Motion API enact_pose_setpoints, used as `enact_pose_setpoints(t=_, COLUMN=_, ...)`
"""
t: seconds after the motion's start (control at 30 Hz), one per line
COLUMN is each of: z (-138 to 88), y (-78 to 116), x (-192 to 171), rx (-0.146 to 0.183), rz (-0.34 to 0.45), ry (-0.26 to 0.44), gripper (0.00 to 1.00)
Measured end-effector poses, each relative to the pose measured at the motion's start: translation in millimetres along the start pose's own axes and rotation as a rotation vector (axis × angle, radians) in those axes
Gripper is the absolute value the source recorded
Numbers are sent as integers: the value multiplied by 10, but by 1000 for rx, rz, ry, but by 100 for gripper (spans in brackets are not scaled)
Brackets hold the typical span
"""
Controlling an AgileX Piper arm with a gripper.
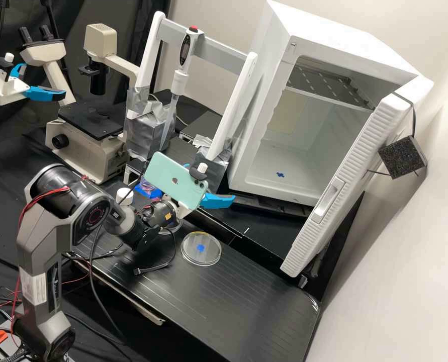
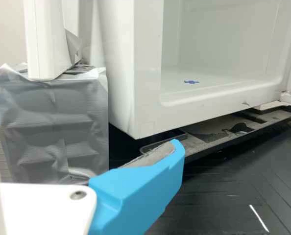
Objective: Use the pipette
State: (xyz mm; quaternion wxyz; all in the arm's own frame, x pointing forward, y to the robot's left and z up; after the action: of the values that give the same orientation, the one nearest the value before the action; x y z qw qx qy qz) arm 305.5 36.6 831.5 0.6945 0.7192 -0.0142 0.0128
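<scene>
See a black desk [image 1: 224, 311], with black cloth [image 1: 125, 25] behind and a pale wall [image 1: 399, 281] alongside. Count one white cabinet [image 1: 264, 115] (its one door [image 1: 349, 186] swung open, a blue mark [image 1: 280, 175] on the floor inside), one beige microscope [image 1: 100, 123], one clear dish [image 1: 211, 254] with one blue spot [image 1: 200, 248], one white-capped bottle [image 1: 125, 195], and one white rack [image 1: 221, 54] on two tape-wrapped bases [image 1: 146, 133]. Find one pipette [image 1: 186, 53] at the rack's crossbar — upright, slightly tilted, red button [image 1: 194, 29] on top. Find the gripper [image 1: 209, 182] apart from it, above the desk — spread and empty, one grey pad [image 2: 157, 155] bare in the wrist view.
</scene>
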Motion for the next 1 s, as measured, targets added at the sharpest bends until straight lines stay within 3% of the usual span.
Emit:
enact_pose_setpoints(t=0.4, z=4, y=15, x=-104, rx=2, rz=-4, ry=3, gripper=100)
enact_pose_setpoints(t=0.5, z=-39, y=89, x=-280, rx=22, rz=13, ry=32, gripper=100)
enact_pose_setpoints(t=0.6, z=-148, y=164, x=-467, rx=44, rz=39, ry=98, gripper=100)
enact_pose_setpoints(t=0.83, z=-613, y=314, x=-831, rx=50, rz=89, ry=318, gripper=100)
enact_pose_setpoints(t=1.0, z=-1010, y=382, x=-1019, rx=3, rz=97, ry=469, gripper=100)
